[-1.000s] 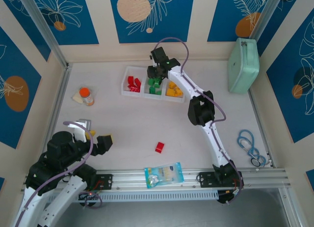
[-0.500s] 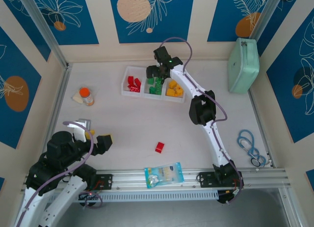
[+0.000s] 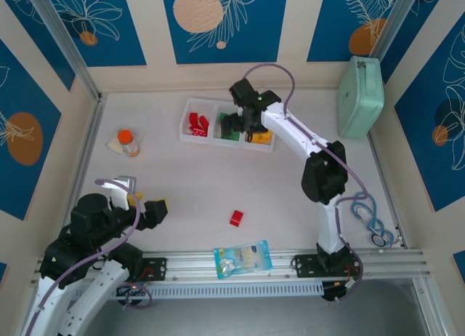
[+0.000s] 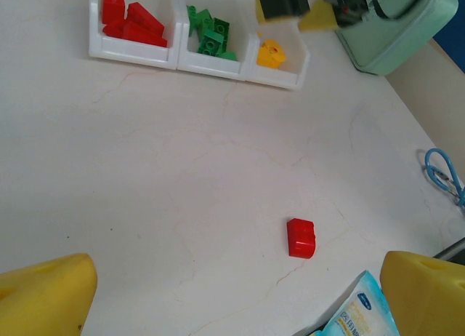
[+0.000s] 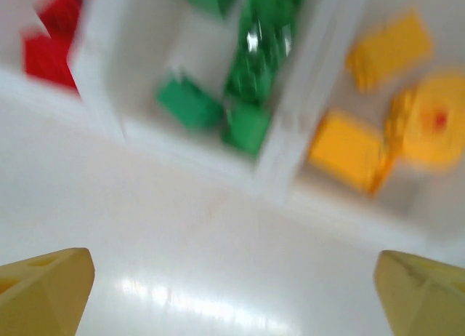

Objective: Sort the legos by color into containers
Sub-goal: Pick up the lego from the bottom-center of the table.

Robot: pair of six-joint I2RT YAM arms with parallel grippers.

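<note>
The containers are one white tray (image 3: 187,134) with three compartments at the back of the table. Red legos (image 3: 197,124) lie in its left compartment, green legos (image 3: 231,127) in the middle, yellow legos (image 3: 259,137) on the right. My right gripper (image 3: 244,126) hovers open over the tray's front edge; its blurred wrist view looks down on the green legos (image 5: 247,81) and yellow legos (image 5: 378,140). One loose red lego (image 3: 236,218) lies mid-table. My left gripper (image 3: 144,203) stands open at the near left, the red lego (image 4: 301,238) well ahead of it.
A mint-green case (image 3: 360,96) stands at the back right. An orange-capped bottle (image 3: 128,142) is at the left, blue scissors (image 3: 369,218) at the right. A clear blue-printed bag (image 3: 243,258) lies on the front rail (image 3: 378,262).
My right gripper has opened over the green compartment and drawn back toward the tray's front, its elbow swinging right. The left arm has not moved.
</note>
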